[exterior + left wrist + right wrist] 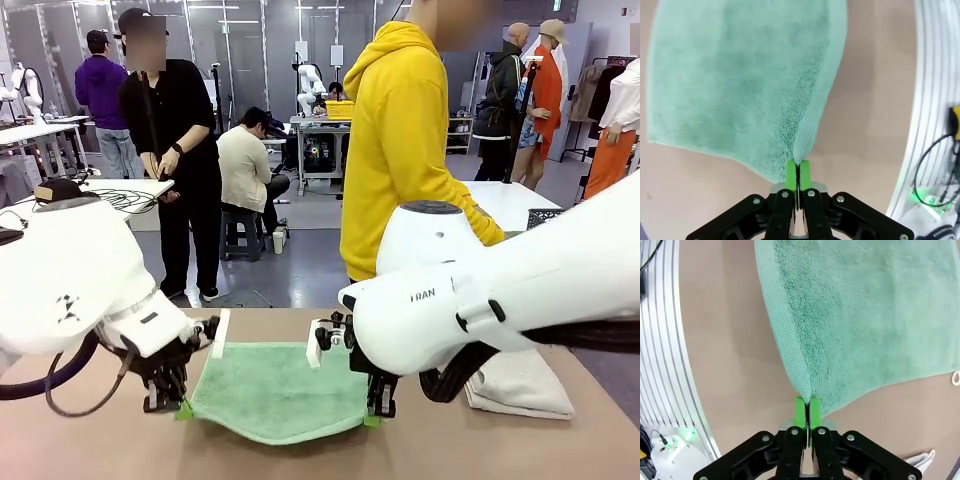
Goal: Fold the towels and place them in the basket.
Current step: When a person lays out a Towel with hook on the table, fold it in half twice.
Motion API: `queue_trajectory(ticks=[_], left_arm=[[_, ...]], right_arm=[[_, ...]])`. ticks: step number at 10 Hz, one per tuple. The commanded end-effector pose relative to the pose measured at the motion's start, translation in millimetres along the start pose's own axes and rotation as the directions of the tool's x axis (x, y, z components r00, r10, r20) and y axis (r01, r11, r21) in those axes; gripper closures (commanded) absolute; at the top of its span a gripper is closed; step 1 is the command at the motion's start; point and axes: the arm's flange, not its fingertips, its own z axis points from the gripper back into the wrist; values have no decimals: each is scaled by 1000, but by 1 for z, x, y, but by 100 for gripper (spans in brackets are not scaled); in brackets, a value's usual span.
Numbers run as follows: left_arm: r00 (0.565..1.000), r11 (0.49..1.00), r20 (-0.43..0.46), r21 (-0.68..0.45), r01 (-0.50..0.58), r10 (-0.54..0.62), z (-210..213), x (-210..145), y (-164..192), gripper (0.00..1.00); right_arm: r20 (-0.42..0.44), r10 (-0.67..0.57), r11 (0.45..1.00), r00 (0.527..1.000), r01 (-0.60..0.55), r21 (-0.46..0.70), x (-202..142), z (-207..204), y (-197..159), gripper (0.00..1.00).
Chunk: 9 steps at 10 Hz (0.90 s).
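Observation:
A green towel (275, 388) lies spread on the brown table, its near edge lifted. My left gripper (182, 408) is shut on its near left corner; the left wrist view shows the green pads (798, 175) pinching the green towel (740, 85). At the near right corner my right gripper (372, 418) is shut on the cloth, with its pads (807, 411) clamped on the towel (860, 315). A small loop (955, 378) hangs at the towel's far edge. An off-white towel (520, 385) lies folded at the right. The basket (545, 215) shows as dark mesh at the far right.
A person in a yellow hoodie (405, 150) stands at the far side of the table (100, 445). My two white arms fill the foreground on both sides. A white ribbed rail (935, 100) runs along the table's near edge.

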Motion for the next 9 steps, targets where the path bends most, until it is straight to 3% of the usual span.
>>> queue_trajectory(ticks=[1, 4, 9], left_arm=[[998, 996, 65, -83, -21, 26, 15, 7, 33, 97], [992, 989, 40, -97, -115, 119, 11, 15, 85, 97], [994, 982, -104, -186, 6, -25, -5, 29, 172, 97]], right_arm=[[0, -77, 996, 997, 77, 53, 7, 10, -34, 96], [-47, -92, 992, 995, 95, 78, 22, 13, -80, 96], [-120, -87, 985, 989, 103, 141, 41, 1, -166, 96]])
